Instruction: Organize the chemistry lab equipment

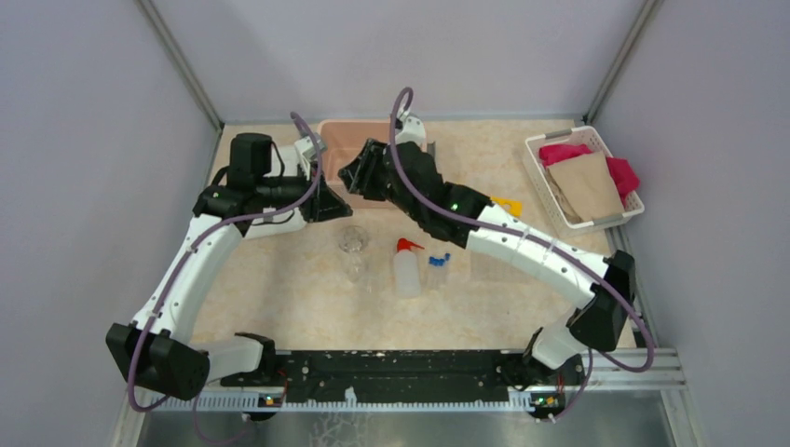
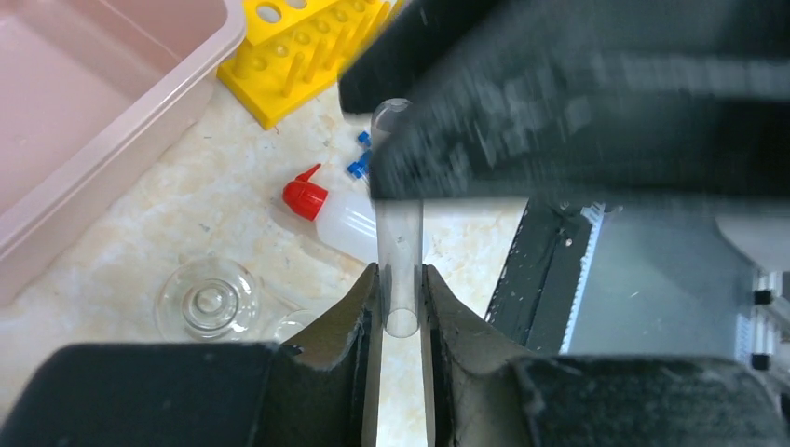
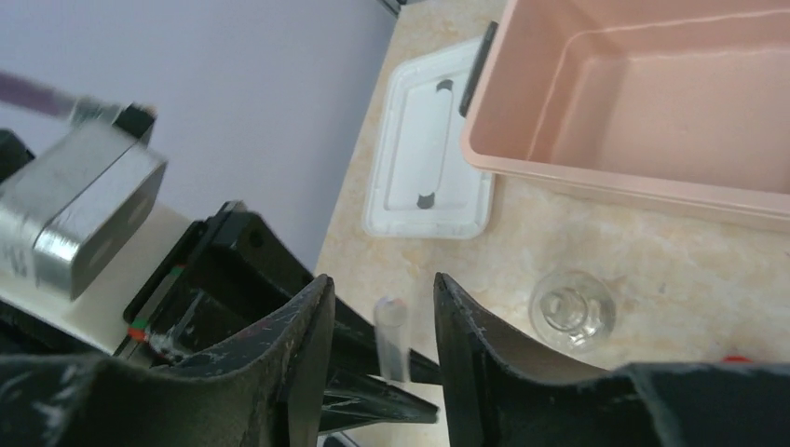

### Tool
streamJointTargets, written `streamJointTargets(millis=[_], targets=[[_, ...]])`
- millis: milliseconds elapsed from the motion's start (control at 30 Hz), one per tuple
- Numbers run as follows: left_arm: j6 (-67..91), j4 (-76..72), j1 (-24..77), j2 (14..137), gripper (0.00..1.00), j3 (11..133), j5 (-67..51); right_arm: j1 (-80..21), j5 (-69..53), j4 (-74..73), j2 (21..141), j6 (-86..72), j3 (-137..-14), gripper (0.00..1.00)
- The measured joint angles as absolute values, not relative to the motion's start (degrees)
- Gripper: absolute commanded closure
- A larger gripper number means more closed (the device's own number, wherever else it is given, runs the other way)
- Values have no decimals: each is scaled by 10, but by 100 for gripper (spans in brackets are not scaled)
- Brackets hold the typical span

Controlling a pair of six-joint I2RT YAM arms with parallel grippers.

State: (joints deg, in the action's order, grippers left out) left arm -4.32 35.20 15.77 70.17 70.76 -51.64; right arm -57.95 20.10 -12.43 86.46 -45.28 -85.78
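The clear tube (image 2: 399, 237) spans both tools: left tool (image 2: 401, 279) clamps one end; right tool (image 3: 382, 279) gapes loose around the other.

Soft, even overhead light fills my top view, shadows faint on the beige marbled tabletop (image 1: 279, 298). At the left wrist, the black right arm (image 2: 596, 102) smears with blur near the lens; the clear cylindrical tube (image 2: 401, 270) reads sharp. Highlights glint on the small clear glass flask (image 3: 571, 312).
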Motion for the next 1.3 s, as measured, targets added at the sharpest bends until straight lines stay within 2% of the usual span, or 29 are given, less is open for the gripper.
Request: streamJointTargets(millis=[167,333,533,767,1067,1300], targets=[[-110,374,158,702,81,708,-516,-521,132,-220,866,-458,-894,56],[-158,395,161,702,80,708,-515,-509,68,-291,879,-447,-920,57],[-183,406,165,695,80,708,-509,-506,20,-307,883,-446,-926,57],[-196,418,170,690,81,708,-500,-497,25,-319,879,-446,-927,58],[-196,421,173,690,81,708,-496,-482,5,-296,815,-448,-912,59],[-196,421,180,690,81,708,-496,-482,-62,-277,865,-450,-913,60]])
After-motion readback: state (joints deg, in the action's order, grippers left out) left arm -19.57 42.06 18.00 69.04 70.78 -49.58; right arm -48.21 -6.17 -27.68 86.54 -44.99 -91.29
